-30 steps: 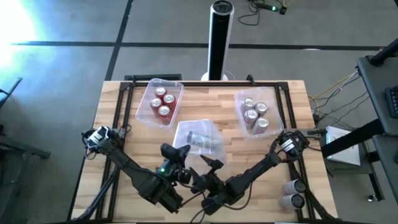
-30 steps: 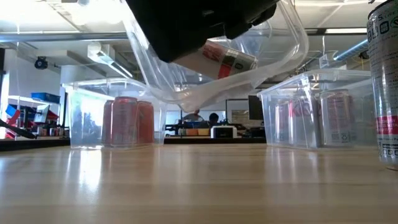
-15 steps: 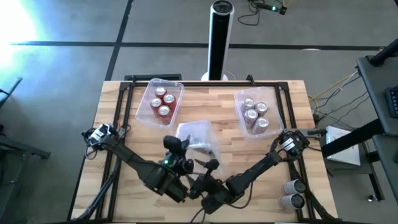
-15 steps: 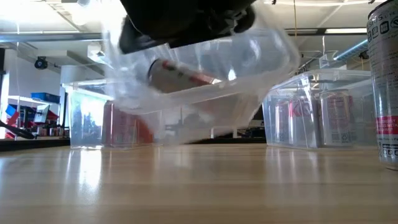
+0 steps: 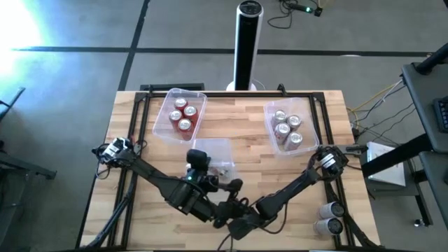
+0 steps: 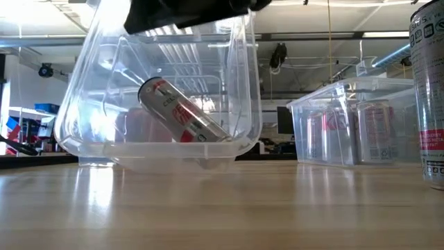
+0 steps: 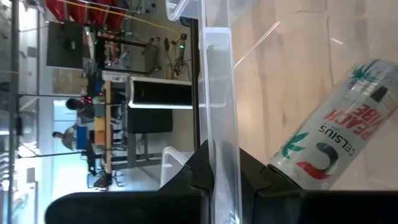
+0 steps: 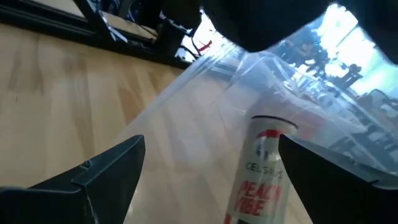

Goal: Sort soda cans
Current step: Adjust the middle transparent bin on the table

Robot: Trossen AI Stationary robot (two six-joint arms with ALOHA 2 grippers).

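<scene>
A clear plastic tub [image 5: 213, 152] sits tilted at the table's middle. One silver soda can [image 6: 182, 111] with red print lies slanted inside it, and it also shows as the can [image 7: 336, 137]. My left gripper [image 5: 199, 164] is shut on the tub's near wall. My right gripper [image 5: 234, 185] hovers open just near and right of the tub, its fingers wide apart, facing the tub and the can [image 8: 264, 168]. Four red cans stand in the far-left tub [image 5: 180, 114], and several silver ones in the far-right tub [image 5: 287, 126]. My left gripper pinches the tub's near wall at its rim [image 7: 214, 134], one finger inside the tub and one outside. The fingers reach over the rim from above. The tub is tipped, and its base [image 6: 173, 154] is down at the table top.
Two loose cans [image 5: 329, 217] stand near the table's right near corner. One tall can [image 6: 429, 90] stands close to the low camera on the right. Bare wood lies between the tubs and along the near edge.
My left gripper has carried the middle tub down and a little toward the far-left. The tub was lifted clear and steeply tipped; now its base is at the table top. The can inside has slid and turned about within the tub.
</scene>
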